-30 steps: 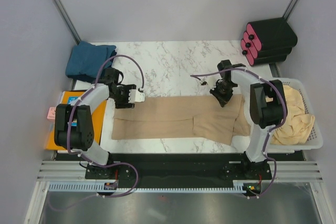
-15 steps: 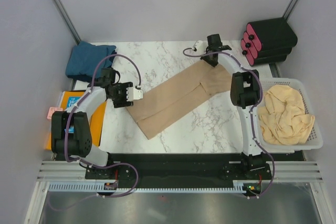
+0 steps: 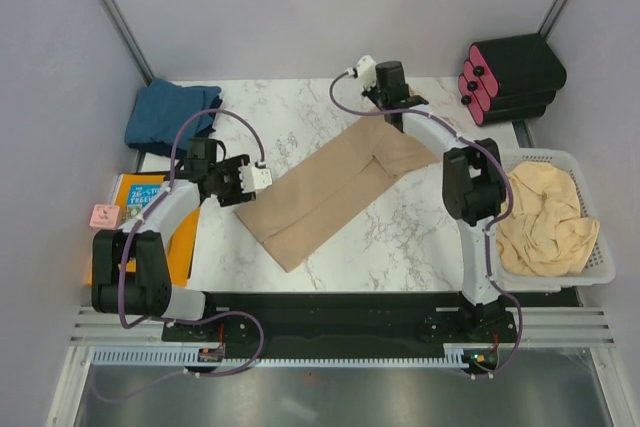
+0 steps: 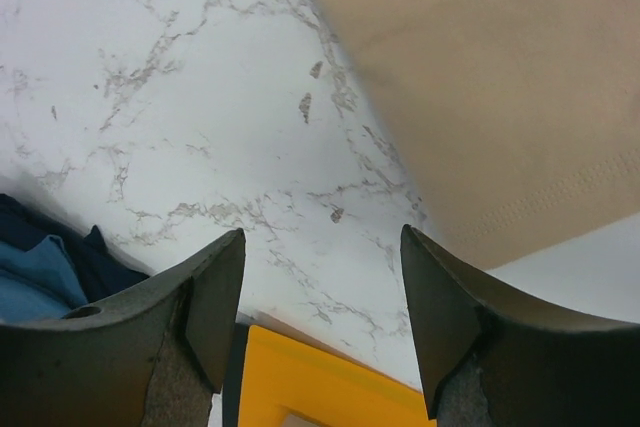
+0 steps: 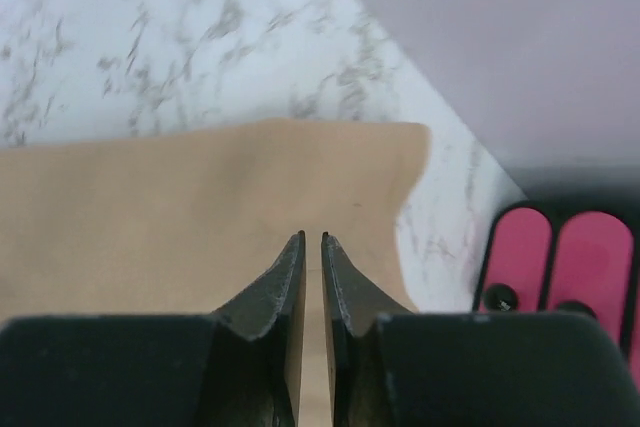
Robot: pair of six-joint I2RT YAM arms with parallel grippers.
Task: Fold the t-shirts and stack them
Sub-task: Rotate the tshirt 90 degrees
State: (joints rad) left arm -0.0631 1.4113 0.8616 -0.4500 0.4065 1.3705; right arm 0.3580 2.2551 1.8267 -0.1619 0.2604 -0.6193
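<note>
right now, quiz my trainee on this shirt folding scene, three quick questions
1. True or false: the left gripper is holding the tan t-shirt.
2. Where is the pale beige t-shirt?
A. in the white basket
B. between the left gripper's fingers
C. under the tan t-shirt
3. Short answer: which gripper is nearly shut but empty, and over which end of the shirt?

Key:
1. False; it is open and empty.
2. A.
3. The right gripper, over the tan t-shirt's far end.
</note>
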